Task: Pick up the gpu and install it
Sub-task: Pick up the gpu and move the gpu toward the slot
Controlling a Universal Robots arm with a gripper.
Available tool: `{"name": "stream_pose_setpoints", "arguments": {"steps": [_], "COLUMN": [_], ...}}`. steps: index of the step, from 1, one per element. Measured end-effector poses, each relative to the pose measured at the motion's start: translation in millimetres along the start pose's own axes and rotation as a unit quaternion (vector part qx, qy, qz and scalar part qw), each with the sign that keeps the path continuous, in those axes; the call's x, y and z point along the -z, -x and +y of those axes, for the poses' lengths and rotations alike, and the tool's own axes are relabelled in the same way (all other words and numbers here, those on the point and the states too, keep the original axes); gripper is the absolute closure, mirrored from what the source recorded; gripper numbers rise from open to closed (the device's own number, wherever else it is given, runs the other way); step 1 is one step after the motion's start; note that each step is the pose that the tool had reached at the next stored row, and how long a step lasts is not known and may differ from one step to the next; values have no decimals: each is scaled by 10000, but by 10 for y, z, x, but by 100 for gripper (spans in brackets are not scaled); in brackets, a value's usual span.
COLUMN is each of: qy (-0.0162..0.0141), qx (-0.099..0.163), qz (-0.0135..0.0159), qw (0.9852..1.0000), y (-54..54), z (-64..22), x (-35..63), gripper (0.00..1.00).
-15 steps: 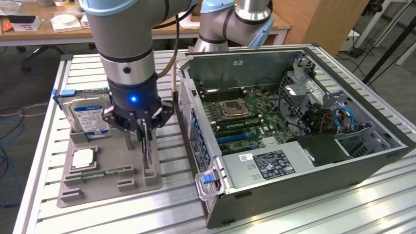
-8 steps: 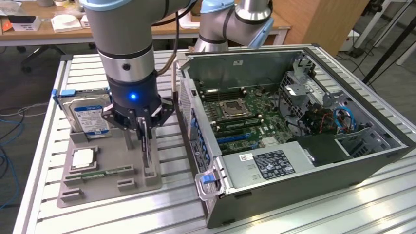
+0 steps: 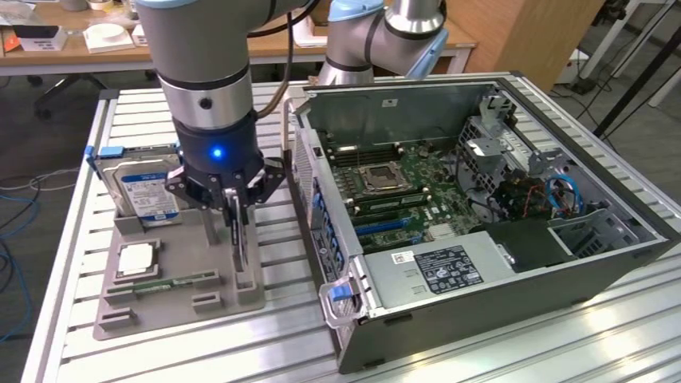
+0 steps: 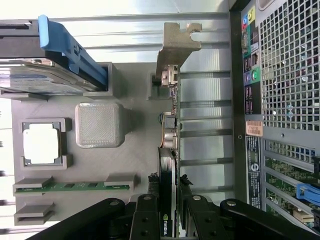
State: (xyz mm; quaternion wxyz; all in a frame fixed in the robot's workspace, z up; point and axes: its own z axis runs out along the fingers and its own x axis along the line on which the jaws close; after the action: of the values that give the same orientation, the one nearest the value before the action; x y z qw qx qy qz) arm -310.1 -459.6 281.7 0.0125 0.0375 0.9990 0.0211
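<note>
The gpu (image 3: 241, 243) is a thin dark card upright on edge at the grey holder tray (image 3: 218, 309), on the exterior view's left of the open computer case (image 3: 511, 263). My gripper (image 3: 236, 209) reaches straight down and is opening around the card's upper edge. In the wrist view the gpu (image 4: 173, 125) runs away from the gripper (image 4: 170, 202), one black finger (image 4: 146, 212) on each side, and its silvery bracket (image 4: 176, 45) is at the far end by a tray slot. I cannot tell whether the card's lower edge has left the slot.
On the tray sit a hard drive in a blue caddy (image 3: 143, 187), a CPU (image 3: 136, 259) and a green RAM stick (image 3: 171, 283). The case lies open with its motherboard (image 3: 394, 183) facing up, its rear panel (image 4: 285, 100) close beside the card. Everything rests on a slatted aluminium table (image 3: 479, 359).
</note>
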Motion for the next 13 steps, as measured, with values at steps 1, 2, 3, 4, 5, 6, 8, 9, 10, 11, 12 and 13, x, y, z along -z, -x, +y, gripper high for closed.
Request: {"name": "stream_pose_setpoints", "arguments": {"steps": [1, 2, 3, 4, 5, 6, 8, 9, 10, 11, 12, 13], "qy": [0, 0, 0, 0, 0, 1, 1, 1, 0, 0, 0, 0], "qx": [0, 0, 0, 0, 0, 0, 0, 0, 0, 0, 0, 0], "qz": [0, 0, 0, 0, 0, -1, -1, -1, 0, 0, 0, 0], "qw": [10000, 10000, 10000, 10000, 10000, 10000, 10000, 10000, 10000, 10000, 10000, 10000], "y": [0, 0, 0, 1, 1, 1, 1, 1, 1, 1, 1, 1], "z": [0, 1, 1, 1, 2, 2, 2, 2, 2, 2, 2, 2], "x": [8, 17, 25, 34, 38, 37, 38, 38, 38, 39, 39, 40], "gripper": [74, 74, 74, 74, 74, 74, 74, 74, 74, 74, 74, 74]}}
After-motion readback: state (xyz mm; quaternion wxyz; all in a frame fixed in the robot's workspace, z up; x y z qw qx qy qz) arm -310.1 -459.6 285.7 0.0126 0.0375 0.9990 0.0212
